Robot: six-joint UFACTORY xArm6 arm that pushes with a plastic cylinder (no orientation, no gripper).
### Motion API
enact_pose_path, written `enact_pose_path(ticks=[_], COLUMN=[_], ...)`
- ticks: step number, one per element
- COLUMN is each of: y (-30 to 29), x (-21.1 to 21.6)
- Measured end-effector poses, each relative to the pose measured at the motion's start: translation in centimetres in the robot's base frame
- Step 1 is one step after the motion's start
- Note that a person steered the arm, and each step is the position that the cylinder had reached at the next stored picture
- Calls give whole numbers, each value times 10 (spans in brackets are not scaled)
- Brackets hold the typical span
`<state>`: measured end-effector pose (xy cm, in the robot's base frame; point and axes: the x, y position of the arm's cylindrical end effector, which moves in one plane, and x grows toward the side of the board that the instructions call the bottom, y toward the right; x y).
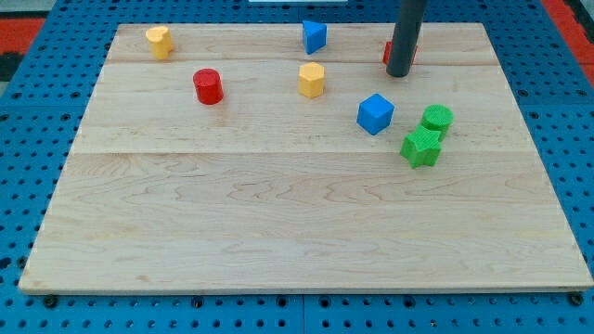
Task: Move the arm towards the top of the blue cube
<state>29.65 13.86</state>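
Board: pale wooden table top (278, 232) on a blue perforated base (28, 111).
Green star-like block (421, 147): nearest the view's bottom, at the view's right.
Green cylinder (437, 119): touching the star-like block, just above it.
Blue cube (375, 113): right of centre, near the green pair but apart from them.
Red cylinder (208, 86): left of centre.
Yellow hexagonal block (312, 80): centre, up and to the left of the blue cube.
My tip (400, 73): plain rod end, nothing held; above and slightly right of the blue cube, apart from it.
Red block (389, 53): mostly hidden behind the rod; shape cannot be told.
Blue wedge-like block (314, 37): near the top edge.
Yellow block (159, 42): top left.
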Motion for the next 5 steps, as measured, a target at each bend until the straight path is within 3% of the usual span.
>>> enact_pose_path(ticks=[3,5], y=[48,26], x=[-45,-14])
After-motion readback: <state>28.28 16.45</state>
